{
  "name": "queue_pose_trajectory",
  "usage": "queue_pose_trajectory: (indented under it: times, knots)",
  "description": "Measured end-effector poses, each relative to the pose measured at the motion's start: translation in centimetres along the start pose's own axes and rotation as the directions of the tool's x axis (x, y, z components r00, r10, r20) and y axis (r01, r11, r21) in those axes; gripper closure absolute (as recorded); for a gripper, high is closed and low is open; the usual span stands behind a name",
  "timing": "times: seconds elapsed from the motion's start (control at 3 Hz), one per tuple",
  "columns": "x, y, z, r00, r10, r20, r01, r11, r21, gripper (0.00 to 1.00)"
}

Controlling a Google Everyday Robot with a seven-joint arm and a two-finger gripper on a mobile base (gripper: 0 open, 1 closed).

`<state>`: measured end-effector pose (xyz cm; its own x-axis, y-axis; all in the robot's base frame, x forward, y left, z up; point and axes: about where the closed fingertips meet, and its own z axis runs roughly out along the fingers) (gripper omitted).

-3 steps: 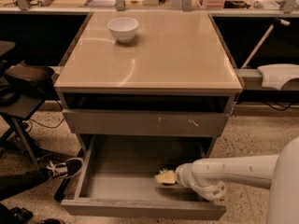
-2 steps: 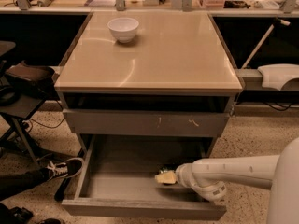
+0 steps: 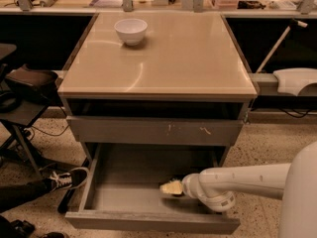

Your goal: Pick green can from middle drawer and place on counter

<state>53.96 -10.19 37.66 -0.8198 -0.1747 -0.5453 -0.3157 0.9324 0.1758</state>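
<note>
The claw (image 3: pixel 171 187) is inside the pulled-out middle drawer (image 3: pixel 143 221), toward the drawer's right front part; if it is wide or narrow I cannot tell.

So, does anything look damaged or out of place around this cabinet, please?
Pale scratch marks mar the closed drawer front. The gripper is inside the open middle drawer, yet no green can shows there.

Dim, warm, gripper (image 3: pixel 171 187) jaws in shadowed drawer (image 3: pixel 148 221)
</note>
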Motion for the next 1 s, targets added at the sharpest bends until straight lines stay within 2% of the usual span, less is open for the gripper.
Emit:
queue_pose_trajectory:
  times: [0.33,1.0]
  knots:
    - [0.0,0.0,0.0,1.0,0.0,0.0,0.0,1.0,0.0,0.19]
    - [0.0,0.0,0.0,1.0,0.0,0.0,0.0,1.0,0.0,0.65]
